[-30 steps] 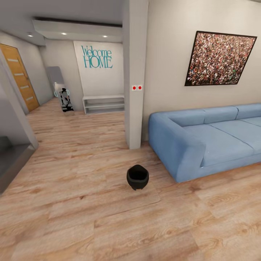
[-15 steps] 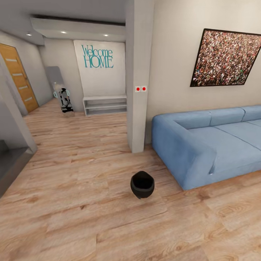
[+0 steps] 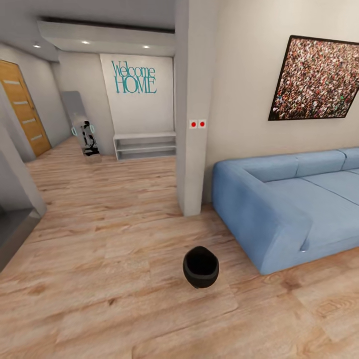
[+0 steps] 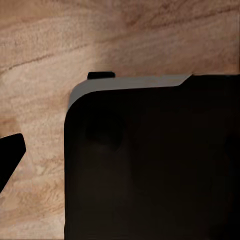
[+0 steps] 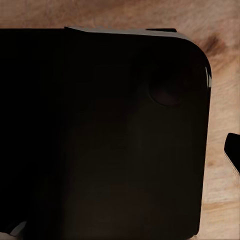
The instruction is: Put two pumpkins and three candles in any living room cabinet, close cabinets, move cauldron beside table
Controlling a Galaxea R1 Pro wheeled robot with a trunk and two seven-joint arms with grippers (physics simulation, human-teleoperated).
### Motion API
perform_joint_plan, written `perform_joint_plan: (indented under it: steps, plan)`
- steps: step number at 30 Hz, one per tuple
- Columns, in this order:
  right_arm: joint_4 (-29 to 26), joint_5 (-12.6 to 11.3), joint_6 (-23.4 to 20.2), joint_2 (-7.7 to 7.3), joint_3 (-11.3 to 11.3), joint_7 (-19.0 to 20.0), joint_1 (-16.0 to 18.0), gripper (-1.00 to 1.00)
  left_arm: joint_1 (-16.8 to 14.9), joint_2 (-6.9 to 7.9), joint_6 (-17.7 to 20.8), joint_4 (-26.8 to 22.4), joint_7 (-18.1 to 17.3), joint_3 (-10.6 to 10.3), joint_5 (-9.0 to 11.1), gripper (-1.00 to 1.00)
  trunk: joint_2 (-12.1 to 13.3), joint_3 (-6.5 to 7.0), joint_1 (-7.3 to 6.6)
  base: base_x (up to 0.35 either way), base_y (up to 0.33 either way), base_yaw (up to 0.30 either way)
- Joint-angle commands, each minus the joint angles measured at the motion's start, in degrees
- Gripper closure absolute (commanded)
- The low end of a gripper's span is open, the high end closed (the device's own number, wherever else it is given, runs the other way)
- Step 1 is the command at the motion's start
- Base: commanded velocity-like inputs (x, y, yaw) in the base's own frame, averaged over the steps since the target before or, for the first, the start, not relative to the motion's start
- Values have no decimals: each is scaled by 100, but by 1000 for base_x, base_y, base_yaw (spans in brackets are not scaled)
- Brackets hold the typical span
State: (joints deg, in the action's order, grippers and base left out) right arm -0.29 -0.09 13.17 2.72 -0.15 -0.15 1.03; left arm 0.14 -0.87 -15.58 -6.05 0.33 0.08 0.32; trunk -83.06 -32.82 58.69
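Black cauldron (image 3: pixel 200 267) sits on wood floor (image 3: pixel 99 279) near sofa (image 3: pixel 279 204), no table nearby so prob. needs moving; grippers' state can't tell.

One cauldron (image 3: pixel 200 267) – one sofa (image 3: pixel 284 204) – one painting (image 3: pixel 315 79).

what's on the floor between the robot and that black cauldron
Nothing visible. In the head view, the round black cauldron sits alone on the light wooden plank floor, with bare planks nearer the camera. The blue fabric sofa is off to its right, the grey pillar behind.
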Motion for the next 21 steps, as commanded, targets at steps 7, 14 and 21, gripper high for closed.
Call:
perform_joint_plan:
  steps: [7, 14, 21]
  plan:
    - [-13, 33, 34, -7, 20, 20, 3, -100, -222, -16, 1115, -1213, 15, -7, -1, -100, -2, -5, 3, 335, 70, 0]
    - [-291, 8, -132, -8, 2, 52, 55, -100, -773, -123, 3200, -2628, -35, -4, -5, -100, -2, -5, 3, 331, 97, 0]
    - [-3561, 2, -3074, -10, -25, -54, 105, -100, -1677, -280, 4518, -3306, -12, 2, 240, -100, -2, -5, 3, 320, 122, 0]
